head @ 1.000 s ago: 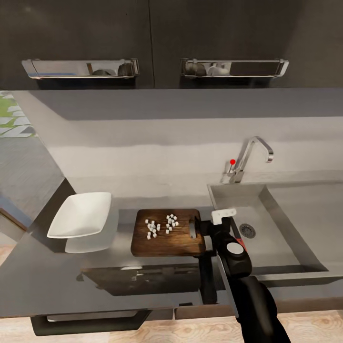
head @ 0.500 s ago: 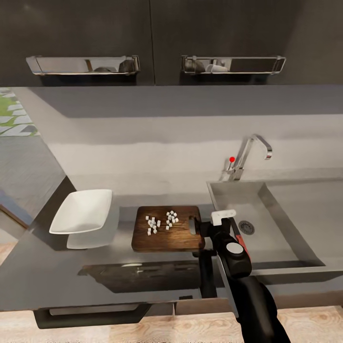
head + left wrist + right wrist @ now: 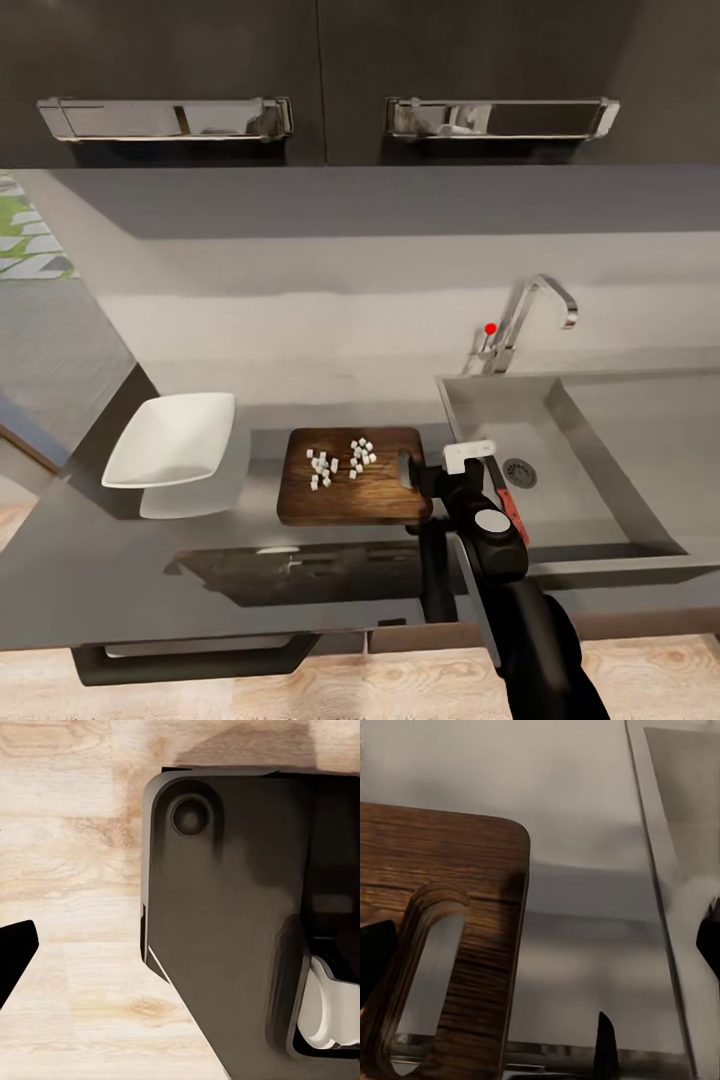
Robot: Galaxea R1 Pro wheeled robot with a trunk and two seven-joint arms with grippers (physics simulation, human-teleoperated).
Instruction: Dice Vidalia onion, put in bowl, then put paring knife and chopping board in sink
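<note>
Hovering right claw beside chopping board

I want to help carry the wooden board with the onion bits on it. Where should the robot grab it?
Probably at the end with the slot hole, coming from the sink side. The chopping board lies flat, that end faces the right pincer, and the diced onion sits toward the middle, away from a grip there.

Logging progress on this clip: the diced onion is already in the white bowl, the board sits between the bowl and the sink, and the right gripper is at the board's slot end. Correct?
Not quite. The head view shows the diced onion lying on the board, and the white bowl holds nothing. The rest stands: the board sits between the bowl and the sink, with the right gripper at its slot end.
</note>
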